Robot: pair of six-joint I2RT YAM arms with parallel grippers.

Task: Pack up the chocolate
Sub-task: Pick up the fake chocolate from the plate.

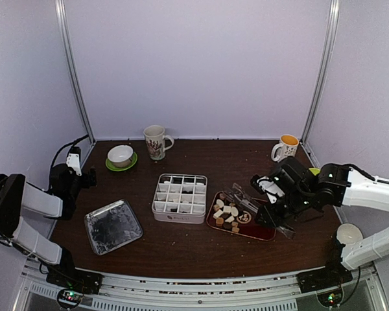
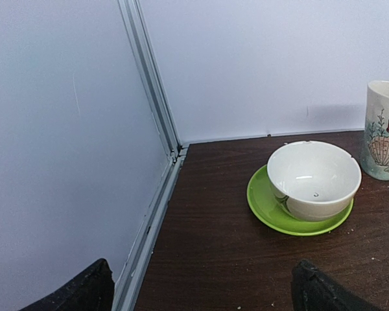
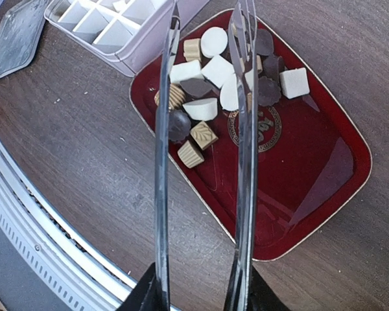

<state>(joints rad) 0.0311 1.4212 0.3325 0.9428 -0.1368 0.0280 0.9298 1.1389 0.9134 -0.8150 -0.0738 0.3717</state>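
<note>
Right wrist: one tray (image 3: 324,162) of chocolate (image 3: 217,68)

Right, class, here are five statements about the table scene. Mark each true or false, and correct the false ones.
1. The right tool holds tongs over the red tray. True.
2. All the chocolates lie in the white box. False: most lie on the red tray, and only a few pieces are in the box.
3. The white bowl stands on a green saucer. True.
4. The left tool grips a mug. False: it is open and empty, and the mug stands on the table beside the bowl.
5. A flat metal tray lies on the left arm's side of the white box. True.
</note>
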